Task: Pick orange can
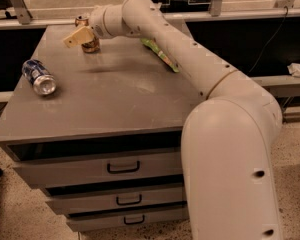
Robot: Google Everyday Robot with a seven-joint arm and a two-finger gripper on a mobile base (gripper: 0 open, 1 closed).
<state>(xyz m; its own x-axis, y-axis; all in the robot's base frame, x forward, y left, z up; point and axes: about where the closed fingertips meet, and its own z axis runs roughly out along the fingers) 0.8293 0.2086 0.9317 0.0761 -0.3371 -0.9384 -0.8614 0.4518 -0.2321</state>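
The orange can (pixel 90 45) stands upright near the far left corner of the grey cabinet top (pixel 120 94). Its silver top rim (pixel 81 20) shows above the gripper and its base below it. My gripper (pixel 78 36), tan at its tip, is at the can and covers the can's middle from this view. The white arm reaches in from the right, across the back of the top. Whether the gripper touches the can is hidden.
A blue-and-silver can (pixel 39 77) lies on its side near the left edge. A green snack bag (pixel 160 55) lies under the arm at the back right. Drawers with black handles (pixel 123 167) are below the front edge. A rail runs behind the cabinet.
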